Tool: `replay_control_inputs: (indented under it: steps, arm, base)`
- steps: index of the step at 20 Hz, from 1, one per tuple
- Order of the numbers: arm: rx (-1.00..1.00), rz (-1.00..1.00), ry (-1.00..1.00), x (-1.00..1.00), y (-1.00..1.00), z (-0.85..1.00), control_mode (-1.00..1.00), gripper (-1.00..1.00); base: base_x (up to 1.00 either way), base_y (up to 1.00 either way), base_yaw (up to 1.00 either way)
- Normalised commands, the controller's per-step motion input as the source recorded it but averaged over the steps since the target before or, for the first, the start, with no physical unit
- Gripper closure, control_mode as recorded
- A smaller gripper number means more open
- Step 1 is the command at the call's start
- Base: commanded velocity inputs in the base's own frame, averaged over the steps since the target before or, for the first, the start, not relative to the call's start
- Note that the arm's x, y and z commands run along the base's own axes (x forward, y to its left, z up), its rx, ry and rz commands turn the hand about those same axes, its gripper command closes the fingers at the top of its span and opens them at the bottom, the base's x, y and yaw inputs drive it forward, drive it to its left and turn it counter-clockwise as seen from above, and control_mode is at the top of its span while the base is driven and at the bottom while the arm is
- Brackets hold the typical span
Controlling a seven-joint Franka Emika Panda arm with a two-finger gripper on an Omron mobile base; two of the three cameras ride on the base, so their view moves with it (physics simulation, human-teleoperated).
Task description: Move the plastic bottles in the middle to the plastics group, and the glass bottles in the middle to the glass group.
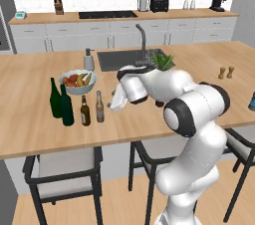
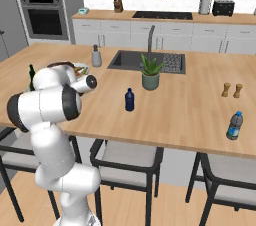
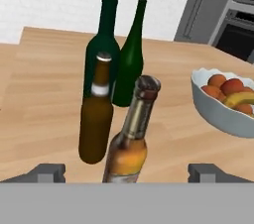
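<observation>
Kitchen with white cabinets, wall ovens (image 2: 45, 12) and a long wooden island counter (image 1: 30, 129) holding a dark sink (image 1: 122, 58). White fruit bowl (image 3: 218, 114) on it, filled with oranges and a banana. Gripper (image 3: 126, 171) spread wide, empty, tan-brown beer bottle (image 3: 130, 139) standing between its fingertips (image 3: 47, 172). Dark amber beer bottle (image 3: 96, 114) just beside, two green wine bottles (image 3: 119, 54) behind. Dark blue plastic bottle (image 2: 129, 99) mid-counter near a potted plant (image 2: 150, 74); blue water bottle (image 2: 234, 125) far right.
</observation>
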Motion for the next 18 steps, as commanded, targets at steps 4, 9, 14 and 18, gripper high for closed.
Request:
replay_control_inputs:
  steps: [4,9,14,18]
  arm:
    - [-0.05,-0.13,0.16,-0.23,-0.52,0.53,-1.0,-1.0]
    - [-0.12,-0.15,0.27,-0.21,-0.47,0.55,-1.0,-1.0]
    - [-0.19,-0.17,0.27,-0.27,-0.45,0.53,-1.0,-1.0]
    - [-0.1,-0.25,0.18,-0.37,-0.51,0.38,-1.0,-1.0]
  base:
    - [0.0,0.0,0.0]
    - [0.0,0.0,0.0]
    - [0.0,0.0,0.0]
    - [0.0,0.0,0.0]
